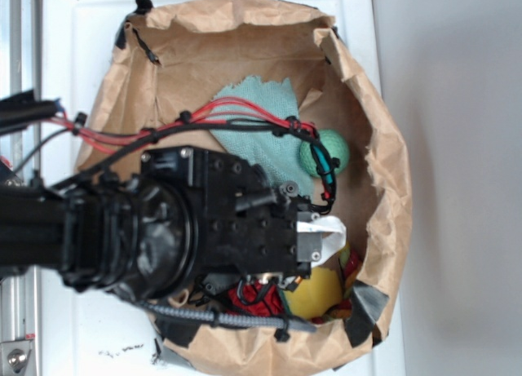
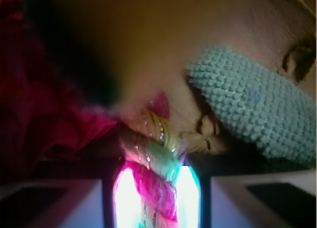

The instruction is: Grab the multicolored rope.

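Overhead, the exterior view shows the WidowX arm reaching into a brown paper-lined bin (image 1: 383, 172), with its gripper (image 1: 330, 233) low over the bin's lower right corner. The white fingertips (image 1: 333, 226) sit above a cluster of things: a yellow sponge (image 1: 314, 294), a red ruffled ball (image 1: 249, 294), and only a small sliver of the multicolored rope (image 1: 347, 266) peeking out beside the sponge. A teal cloth (image 1: 261, 119) and a green ball (image 1: 330, 152) lie farther up the bin, well apart from the grasp. From this angle I cannot tell how the jaws stand, since the wrist body hides most of them.

Closer in, the wrist view settles it: the rope (image 2: 158, 163) runs straight between the 2 glowing finger pads (image 2: 124, 198), its pink, green and yellow strands filling the gap, so the jaws look pressed onto the cord. The red ball (image 2: 44, 119) crowds in from the left and a teal knobbly thing (image 2: 257, 109) lies to the right, both outside the fingers.

To do this step well, I would keep the squeeze firm on the cord's thick twist, then lift straight and slowly so the loops pull free of the ball and sponge without slipping.
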`<state>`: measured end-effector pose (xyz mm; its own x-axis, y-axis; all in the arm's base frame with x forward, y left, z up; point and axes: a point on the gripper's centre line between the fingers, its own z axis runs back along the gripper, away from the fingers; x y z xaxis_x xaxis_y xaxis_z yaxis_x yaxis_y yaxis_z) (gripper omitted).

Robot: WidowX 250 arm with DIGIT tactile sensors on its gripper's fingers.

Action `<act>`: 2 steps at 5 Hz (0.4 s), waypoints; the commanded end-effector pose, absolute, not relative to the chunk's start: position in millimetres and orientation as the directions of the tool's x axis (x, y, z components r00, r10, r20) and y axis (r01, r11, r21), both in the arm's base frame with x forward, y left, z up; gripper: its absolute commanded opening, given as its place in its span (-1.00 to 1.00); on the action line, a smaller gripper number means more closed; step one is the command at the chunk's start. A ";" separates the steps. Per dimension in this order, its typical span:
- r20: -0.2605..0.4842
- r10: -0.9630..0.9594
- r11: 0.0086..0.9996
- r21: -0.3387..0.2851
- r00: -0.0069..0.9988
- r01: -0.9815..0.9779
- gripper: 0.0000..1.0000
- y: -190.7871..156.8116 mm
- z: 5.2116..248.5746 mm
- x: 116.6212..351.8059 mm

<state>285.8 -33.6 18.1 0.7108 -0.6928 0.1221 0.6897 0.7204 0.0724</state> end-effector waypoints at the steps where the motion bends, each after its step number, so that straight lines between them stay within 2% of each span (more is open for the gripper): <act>1: 0.178 -0.643 0.764 0.081 0.745 0.640 -1.00 -30.4 35.8 289.4; 2: 0.214 -0.453 0.890 0.049 0.865 0.454 -1.00 -2.2 63.6 296.2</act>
